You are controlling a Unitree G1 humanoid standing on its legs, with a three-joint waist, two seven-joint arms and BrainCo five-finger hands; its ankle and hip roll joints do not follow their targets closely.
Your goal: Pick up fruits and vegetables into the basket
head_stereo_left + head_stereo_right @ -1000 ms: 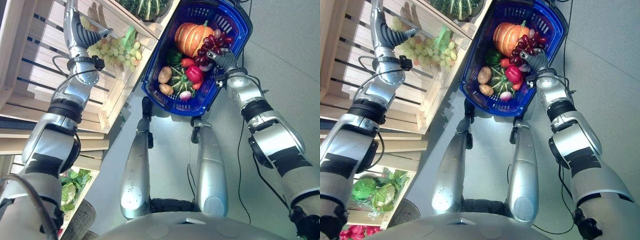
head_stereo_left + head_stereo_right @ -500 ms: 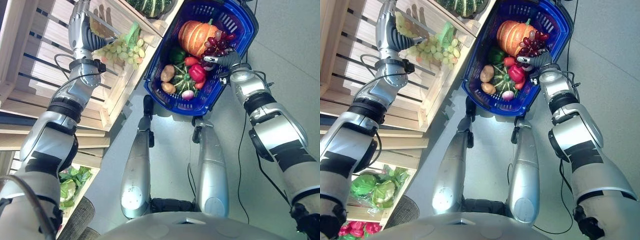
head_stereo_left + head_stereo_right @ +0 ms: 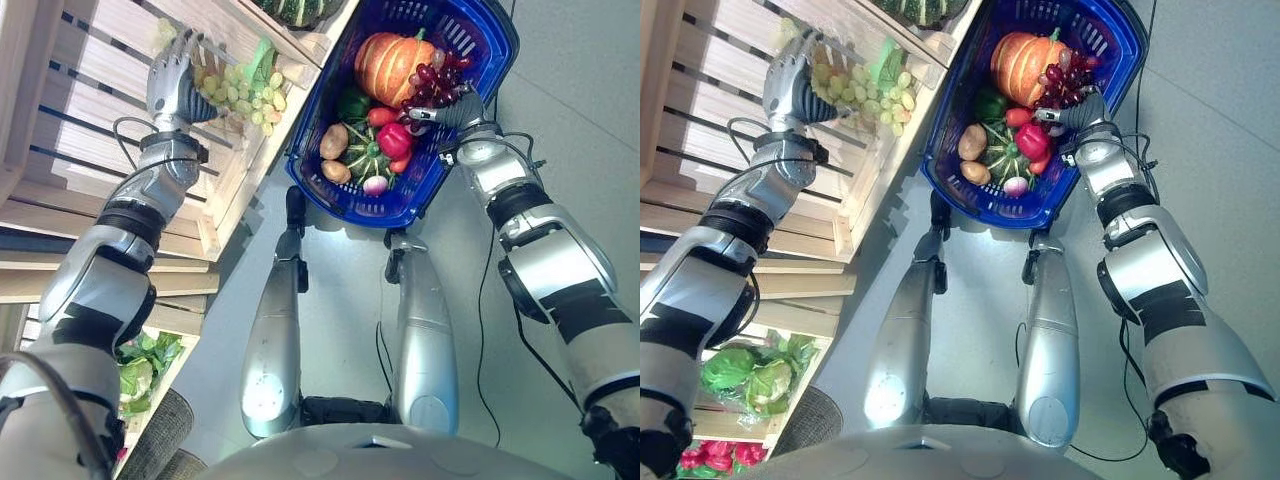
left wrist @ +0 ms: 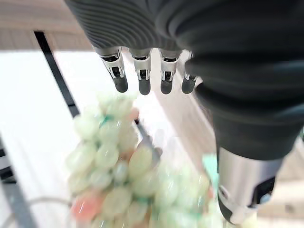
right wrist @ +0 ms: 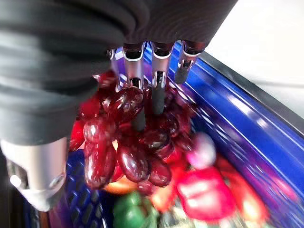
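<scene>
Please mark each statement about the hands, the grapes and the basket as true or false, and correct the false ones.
1. The right hand is in the red grapes above the blue basket. True.
2. The left hand is at the green grapes in the wooden crate. True.
3. The basket holds nothing. False: it holds a pumpkin, a red pepper, potatoes and more.
4. The green grapes lie in the basket. False: they are in the crate.

Below me the floor (image 3: 560, 70) is smooth pale grey, running from six o'clock up to two o'clock. A slatted wooden stand (image 3: 75, 110) of light planks fills nine to eleven o'clock, stepped in tiers. At seven o'clock a lower shelf holds leafy greens (image 3: 745, 375).
</scene>
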